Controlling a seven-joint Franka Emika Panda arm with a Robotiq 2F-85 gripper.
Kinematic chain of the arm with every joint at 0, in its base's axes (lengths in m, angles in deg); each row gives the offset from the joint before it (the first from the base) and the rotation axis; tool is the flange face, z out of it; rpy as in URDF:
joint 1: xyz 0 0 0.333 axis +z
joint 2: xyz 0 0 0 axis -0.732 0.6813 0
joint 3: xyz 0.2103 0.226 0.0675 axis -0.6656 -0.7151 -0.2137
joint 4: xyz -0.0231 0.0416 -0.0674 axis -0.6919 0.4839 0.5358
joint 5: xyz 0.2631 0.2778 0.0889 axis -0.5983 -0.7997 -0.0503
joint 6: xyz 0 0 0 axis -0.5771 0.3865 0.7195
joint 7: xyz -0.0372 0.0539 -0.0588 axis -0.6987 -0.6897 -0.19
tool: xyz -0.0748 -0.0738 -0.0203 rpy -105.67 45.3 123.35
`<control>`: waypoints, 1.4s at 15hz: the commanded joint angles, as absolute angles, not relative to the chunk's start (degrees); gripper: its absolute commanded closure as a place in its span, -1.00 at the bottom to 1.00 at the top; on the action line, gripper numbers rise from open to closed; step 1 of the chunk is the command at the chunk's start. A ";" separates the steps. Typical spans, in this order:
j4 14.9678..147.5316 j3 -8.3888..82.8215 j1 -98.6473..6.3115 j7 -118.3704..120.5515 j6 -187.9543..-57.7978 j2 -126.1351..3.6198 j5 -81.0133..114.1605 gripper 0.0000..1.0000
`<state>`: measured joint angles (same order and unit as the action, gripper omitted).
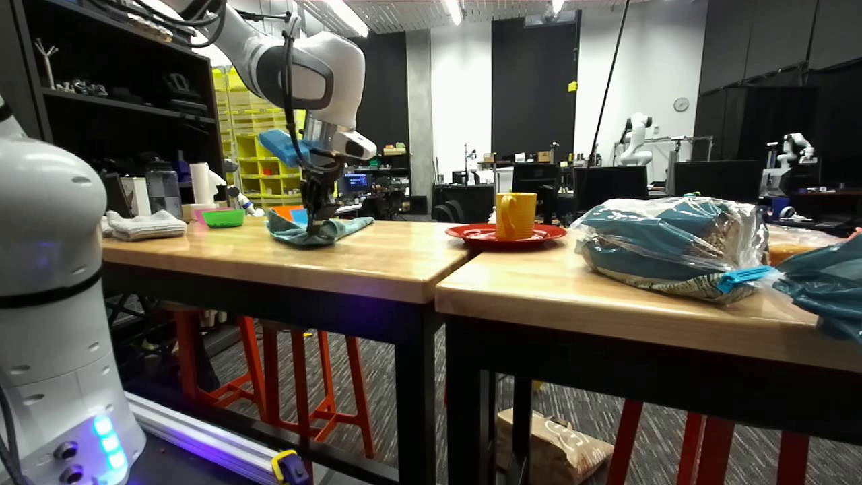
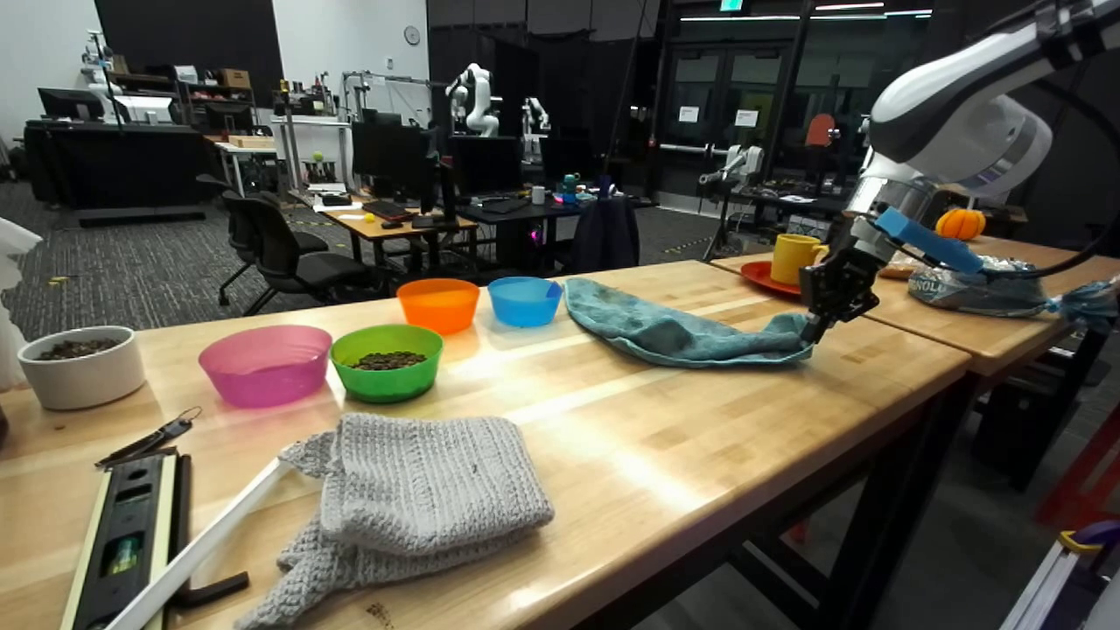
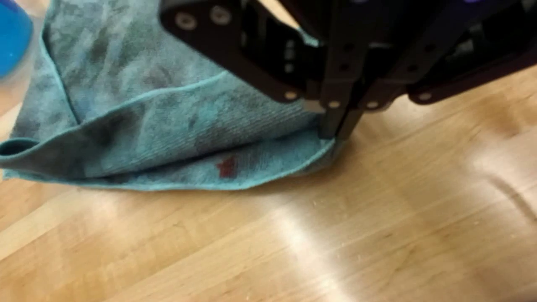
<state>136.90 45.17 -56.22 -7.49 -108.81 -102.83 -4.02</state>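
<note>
Wrist view: the jaws pinch an edge of the teal cloth, which lies partly folded on the table. In an exterior view, a blue bowl stands just beside the cloth's far end, an orange bowl past it.

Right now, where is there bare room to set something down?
A wide bare patch of wood lies between the gray knit cloth and the teal towel; a second patch separates the towel from the red plate. It's crowded around the pink bowl, green bowl, orange bowl and blue bowl, and where the gripper pinches the towel's edge.
</note>
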 commanded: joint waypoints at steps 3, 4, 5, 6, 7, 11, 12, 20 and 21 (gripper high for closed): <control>132.96 45.12 -57.36 -6.16 -107.37 -104.45 -1.36 0.99; 132.36 45.29 -57.43 -6.19 -107.45 -104.39 -1.23 0.99; 131.72 45.53 -57.55 -6.27 -107.38 -104.38 -1.10 0.99; 131.06 45.78 -57.74 -6.33 -107.31 -104.27 -0.97 0.99; 130.37 46.03 -57.94 -6.34 -107.21 -104.07 -0.87 0.99; 127.55 46.73 -58.83 -6.07 -107.14 -103.01 -0.05 0.99; 126.72 46.89 -59.16 -5.92 -107.25 -102.69 0.42 0.99; 121.38 45.42 -58.97 -4.75 -105.36 -103.44 3.48 0.99; 121.26 44.62 -58.52 -4.57 -104.90 -103.69 3.72 0.99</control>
<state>122.59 46.56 -59.33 -6.60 -107.02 -102.91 1.91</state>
